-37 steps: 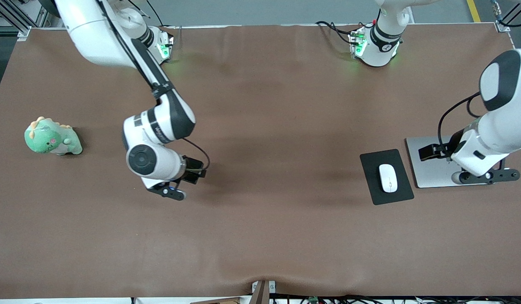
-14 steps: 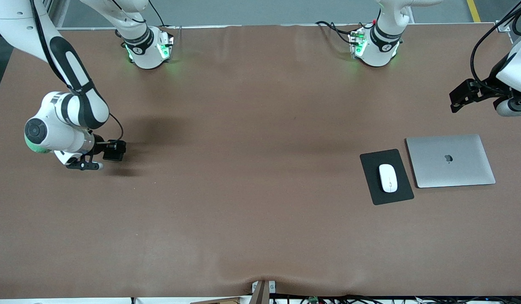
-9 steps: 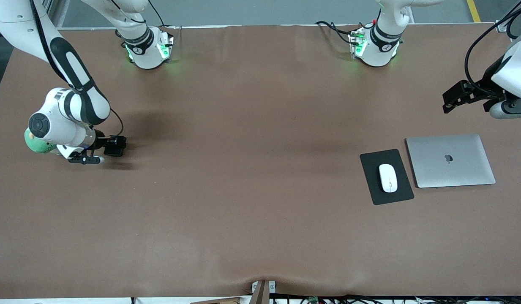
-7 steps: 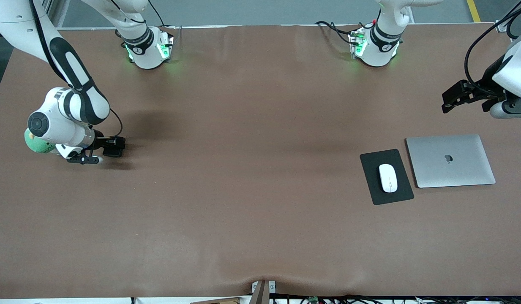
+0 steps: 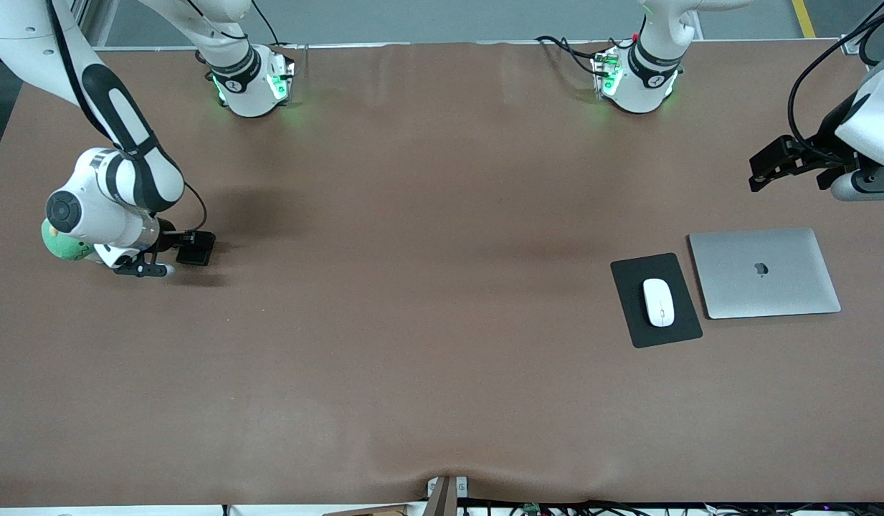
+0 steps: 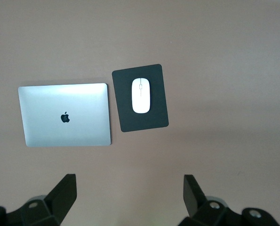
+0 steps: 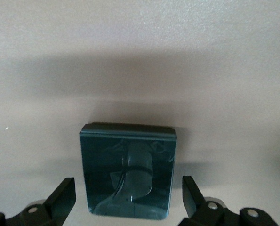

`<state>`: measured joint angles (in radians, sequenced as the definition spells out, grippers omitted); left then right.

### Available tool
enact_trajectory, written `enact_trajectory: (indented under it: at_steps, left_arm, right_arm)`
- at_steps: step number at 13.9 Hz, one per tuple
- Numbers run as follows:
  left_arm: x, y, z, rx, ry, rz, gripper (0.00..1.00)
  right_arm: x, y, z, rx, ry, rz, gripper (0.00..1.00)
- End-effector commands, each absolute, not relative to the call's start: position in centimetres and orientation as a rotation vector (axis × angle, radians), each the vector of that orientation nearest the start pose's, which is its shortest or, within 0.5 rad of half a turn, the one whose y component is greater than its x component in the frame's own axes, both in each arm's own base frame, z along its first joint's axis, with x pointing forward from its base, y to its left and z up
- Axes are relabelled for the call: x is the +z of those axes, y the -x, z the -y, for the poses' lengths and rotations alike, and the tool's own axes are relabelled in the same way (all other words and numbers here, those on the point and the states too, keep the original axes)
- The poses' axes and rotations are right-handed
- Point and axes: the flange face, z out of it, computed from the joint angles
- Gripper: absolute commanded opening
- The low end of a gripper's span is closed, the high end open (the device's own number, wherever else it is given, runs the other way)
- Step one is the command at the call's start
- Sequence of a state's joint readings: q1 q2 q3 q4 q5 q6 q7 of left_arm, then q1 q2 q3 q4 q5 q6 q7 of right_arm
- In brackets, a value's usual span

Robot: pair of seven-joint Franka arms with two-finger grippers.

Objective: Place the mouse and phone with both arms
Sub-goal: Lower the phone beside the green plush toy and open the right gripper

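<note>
Right wrist view: phone (image 7: 128, 169) flat on counter (image 5: 442, 373) between spread fingers (image 7: 62, 197) of right gripper (image 7: 128, 207), just set down. Sits at right arm's end, next to green plush toy (image 5: 58, 244). Risks: fingers nudging the thin glossy slab, or bumping the toy while withdrawing. Left gripper (image 6: 128, 197) released, empty, waiting high over the laptop (image 6: 64, 114); mouse (image 6: 140, 95) on black mat (image 6: 140, 98) beside it.

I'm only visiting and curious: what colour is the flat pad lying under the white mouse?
Plain black, no pattern. The pad shows best in the left wrist view, with the mouse on it.
</note>
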<state>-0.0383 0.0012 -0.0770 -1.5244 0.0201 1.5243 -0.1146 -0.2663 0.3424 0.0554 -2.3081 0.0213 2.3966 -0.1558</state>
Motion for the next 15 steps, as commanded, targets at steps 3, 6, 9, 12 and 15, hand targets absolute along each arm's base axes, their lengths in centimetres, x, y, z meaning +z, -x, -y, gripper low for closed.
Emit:
enact_trajectory:
  at_steps: [3,6,9,12,15]
  left_arm:
    - [64.7,-53.9,5.9,0.012,3.128,0.011,1.00]
    - [64.7,-53.7,5.7,0.036,3.126,0.030,1.00]
    - [64.8,-53.7,5.7,0.033,3.125,0.037,1.00]
    - [64.8,-53.7,5.4,0.033,3.125,0.042,1.00]
    - [64.9,-53.6,5.2,0.031,3.125,0.049,1.00]
  right_arm:
    - [22.7,-51.6,9.2,0.457,3.016,-0.041,1.00]
    - [28.6,-54.6,7.9,0.469,3.012,0.005,1.00]
    - [36.2,-57.9,6.6,0.529,2.997,0.059,1.00]
    - [41.6,-59.5,6.6,0.493,3.006,0.073,1.00]
    - [45.9,-60.1,7.4,0.474,3.010,0.075,1.00]
